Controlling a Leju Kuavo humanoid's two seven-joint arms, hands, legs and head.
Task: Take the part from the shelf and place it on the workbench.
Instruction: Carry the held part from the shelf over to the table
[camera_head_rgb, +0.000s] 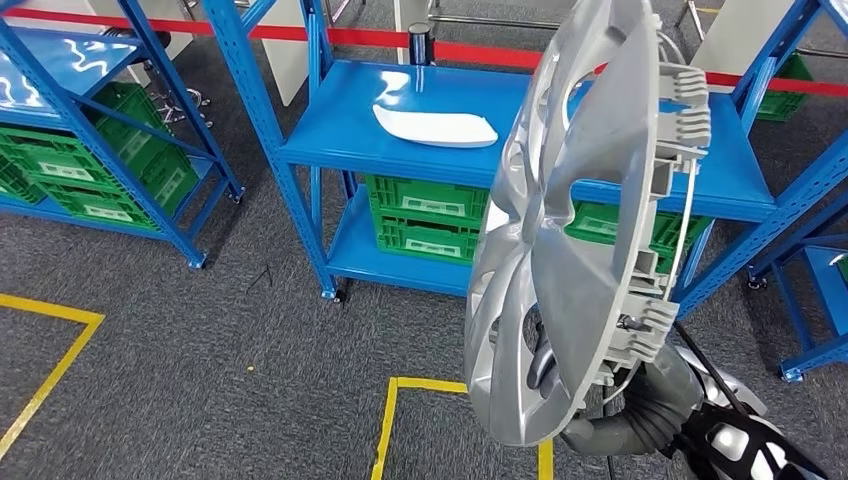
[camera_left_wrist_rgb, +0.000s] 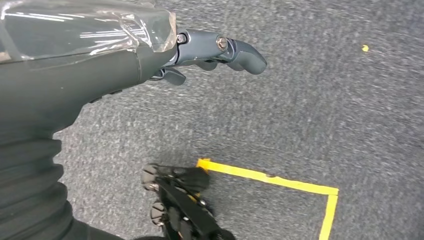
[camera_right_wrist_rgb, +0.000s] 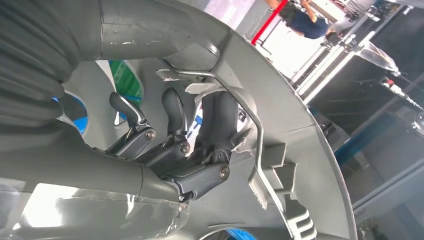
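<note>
A large silver wheel cover (camera_head_rgb: 570, 250) stands on edge close in front of me in the head view, its clip side with the wire ring facing right. My right hand (camera_right_wrist_rgb: 185, 150) grips it from behind, dark fingers (camera_right_wrist_rgb: 172, 112) hooked through an opening in the wheel cover (camera_right_wrist_rgb: 280, 100). The ribbed right wrist (camera_head_rgb: 650, 410) comes up from the lower right under the cover. My left hand (camera_left_wrist_rgb: 210, 55) hangs over the grey carpet, fingers loosely extended and holding nothing.
Behind the cover stands a blue shelf (camera_head_rgb: 340, 140) with a white curved part (camera_head_rgb: 436, 126) on its top board and green crates (camera_head_rgb: 425, 215) below. Another blue shelf (camera_head_rgb: 60, 60) stands at far left. Yellow tape (camera_head_rgb: 385, 420) marks the carpet. A person (camera_right_wrist_rgb: 305, 22) stands far off.
</note>
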